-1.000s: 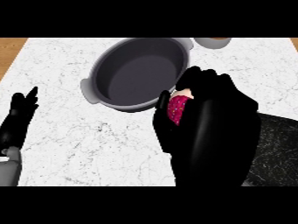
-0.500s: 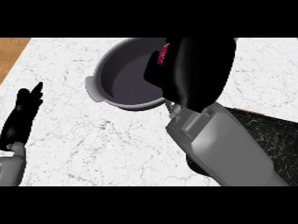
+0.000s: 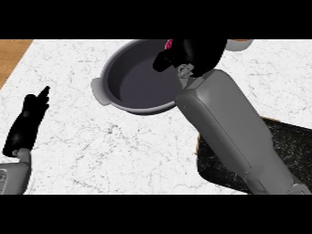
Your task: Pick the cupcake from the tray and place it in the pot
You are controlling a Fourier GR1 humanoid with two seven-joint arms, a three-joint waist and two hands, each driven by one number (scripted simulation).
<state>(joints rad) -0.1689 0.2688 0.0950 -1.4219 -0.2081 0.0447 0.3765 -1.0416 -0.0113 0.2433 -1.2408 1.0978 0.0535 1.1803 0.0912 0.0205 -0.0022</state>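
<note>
Head view, right hand [image 3: 193, 54] curled round pink-magenta cupcake [image 3: 168, 44] above grey pot [image 3: 134, 80], left hand [image 3: 27, 119] straight-fingered.

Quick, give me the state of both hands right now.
Left hand: open, fingers straight, holding nothing, at the view's left.
Right hand: shut on the cupcake, over the pot.

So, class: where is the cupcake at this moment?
Head view: the cupcake shows as a pink sliver in the right hand, over the pot's far right rim.
</note>
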